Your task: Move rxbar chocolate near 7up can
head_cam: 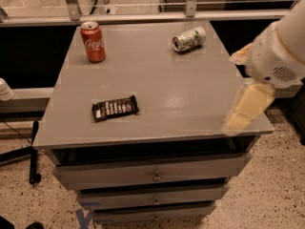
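Note:
The rxbar chocolate (pixel 115 108), a flat black wrapper with white lettering, lies on the grey cabinet top (pixel 167 89) at the front left. The 7up can (pixel 189 39), white and green, lies on its side at the back right. My gripper (pixel 245 106), cream-coloured at the end of a white arm (pixel 279 51), hangs over the top's right front edge. It is well to the right of the bar and in front of the can, touching neither, and nothing shows in it.
A red Coca-Cola can (pixel 93 42) stands upright at the back left. The cabinet has drawers (pixel 155 175) below its top. A glass-and-metal rail (pixel 143 13) runs behind it. Speckled floor lies around, with a dark chair base (pixel 33 151) at the left.

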### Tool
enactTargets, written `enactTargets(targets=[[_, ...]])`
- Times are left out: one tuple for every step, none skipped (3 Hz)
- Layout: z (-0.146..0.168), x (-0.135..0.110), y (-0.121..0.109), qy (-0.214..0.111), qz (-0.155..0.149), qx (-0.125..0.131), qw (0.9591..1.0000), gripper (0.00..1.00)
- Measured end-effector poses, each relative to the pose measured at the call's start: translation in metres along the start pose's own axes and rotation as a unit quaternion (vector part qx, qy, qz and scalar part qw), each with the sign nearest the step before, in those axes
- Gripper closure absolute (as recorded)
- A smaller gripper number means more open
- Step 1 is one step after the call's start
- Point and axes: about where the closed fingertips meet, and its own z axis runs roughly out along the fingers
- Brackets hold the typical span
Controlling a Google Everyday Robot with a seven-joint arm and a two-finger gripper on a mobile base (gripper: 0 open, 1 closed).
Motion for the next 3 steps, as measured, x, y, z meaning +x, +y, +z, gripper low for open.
enactTargets(targets=[[0.075,-0.045,0.013,-0.072,0.013,-0.036,0.9967,0.00],[0.135,-0.089,0.019,-0.127,0.026,-0.062,0.9897,0.00],[0.176,-0.130,0.019,-0.165,0.043,-0.079,0.9821,0.00]])
